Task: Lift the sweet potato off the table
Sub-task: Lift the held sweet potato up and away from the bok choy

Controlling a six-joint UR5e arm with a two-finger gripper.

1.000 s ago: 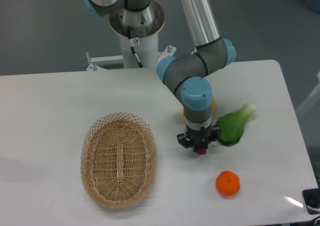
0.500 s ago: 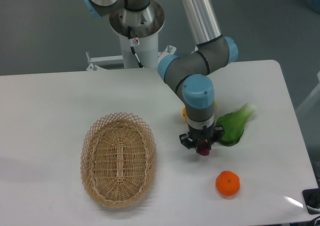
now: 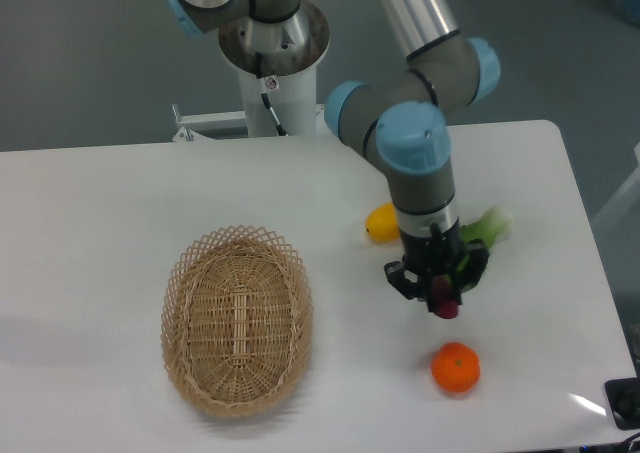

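The fingers (image 3: pixel 441 295) grip the sweet potato (image 3: pixel 446 304), whose dark end pokes out below them above the bench (image 3: pixel 90 223). A leafy green vegetable (image 3: pixel 486 229) lies just behind the arm, a yellow vegetable (image 3: pixel 381 222) to its left, and an orange (image 3: pixel 455 367) sits nearer the front edge. The wicker basket (image 3: pixel 238 318) stands well to the left, nothing inside it.

Holding the sweet potato (image 3: pixel 446 305) in the tool (image 3: pixel 440 291), fingers clamped on it, above the white table (image 3: pixel 100 233). Hanging just above the round orange fruit (image 3: pixel 455 367), partly covering the green vegetable (image 3: pixel 484 229), with the yellow vegetable (image 3: pixel 382 222) and wicker basket (image 3: pixel 237 318) lying leftward.
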